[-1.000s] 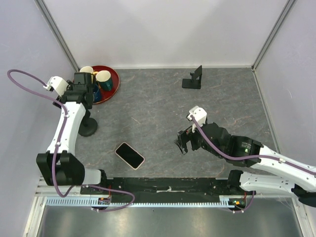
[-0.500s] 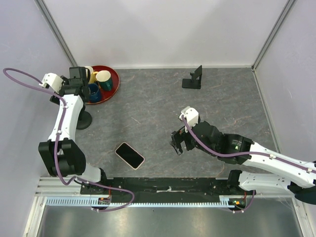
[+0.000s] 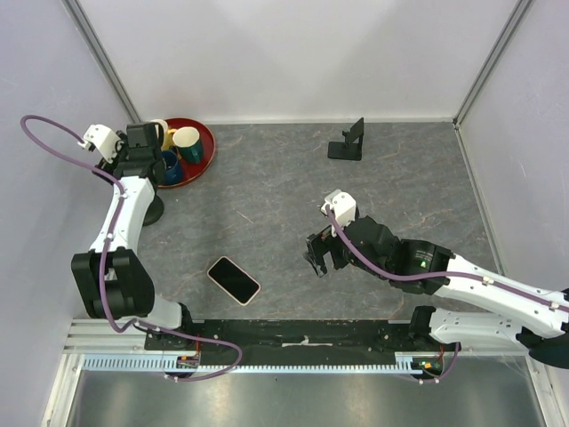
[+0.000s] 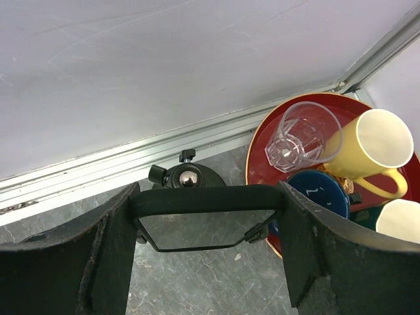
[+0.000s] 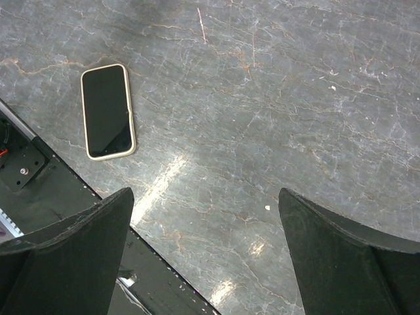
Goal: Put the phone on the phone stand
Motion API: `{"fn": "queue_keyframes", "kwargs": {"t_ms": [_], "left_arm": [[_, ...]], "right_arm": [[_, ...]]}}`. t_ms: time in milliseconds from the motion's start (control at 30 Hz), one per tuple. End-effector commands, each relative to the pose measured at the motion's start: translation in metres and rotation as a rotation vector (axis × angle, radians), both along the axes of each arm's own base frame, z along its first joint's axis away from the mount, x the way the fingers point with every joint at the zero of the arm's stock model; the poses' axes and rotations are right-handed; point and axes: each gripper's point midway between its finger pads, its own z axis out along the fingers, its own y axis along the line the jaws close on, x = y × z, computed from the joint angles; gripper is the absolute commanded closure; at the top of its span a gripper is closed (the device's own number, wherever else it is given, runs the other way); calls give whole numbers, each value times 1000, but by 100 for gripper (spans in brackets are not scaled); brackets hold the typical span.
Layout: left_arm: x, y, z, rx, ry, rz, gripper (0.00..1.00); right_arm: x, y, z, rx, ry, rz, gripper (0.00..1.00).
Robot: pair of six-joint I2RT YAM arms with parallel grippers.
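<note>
the black-screened phone (image 3: 234, 280) in a cream case lies flat on the grey marbled table (image 3: 267, 196), well apart from the small matte black phone stand (image 3: 348, 142), off toward its near left. the right gripper (image 5: 205, 197) hovers between the two, spread wide, holding nothing. i'd worry the thin phone skids away when pinched at its edges. the left gripper (image 4: 210, 216), also spread, hangs far left of the stand.

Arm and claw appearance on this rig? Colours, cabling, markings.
Both arms have white shell links with black joint housings. The left arm and right arm each carry a purple cable running from the wrist toward the base, plus a white block at the wrist. A small green spot shows on the right arm's black housing. The left claw and right claw have broad matte black fingers.
</note>
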Motion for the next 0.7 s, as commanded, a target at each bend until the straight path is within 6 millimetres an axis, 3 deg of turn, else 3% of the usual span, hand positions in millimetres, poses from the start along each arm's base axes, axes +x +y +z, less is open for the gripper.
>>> {"fn": "queue_keyframes", "kwargs": {"t_ms": [0, 333, 400, 433, 533, 667], "left_arm": [[3, 15, 54, 61, -191, 120, 98], [8, 15, 36, 35, -137, 140, 95], [10, 12, 35, 17, -141, 119, 71], [9, 11, 33, 10, -141, 111, 48], [12, 4, 34, -21, -157, 71, 20], [16, 0, 35, -23, -148, 5, 18]], "right_arm": [[4, 10, 20, 64, -24, 8, 2], [5, 7, 20, 71, -24, 1, 2], [5, 7, 21, 72, -24, 1, 2], [5, 8, 21, 73, -22, 5, 2], [5, 9, 22, 80, -24, 8, 2], [4, 11, 21, 82, -22, 19, 2]]}}
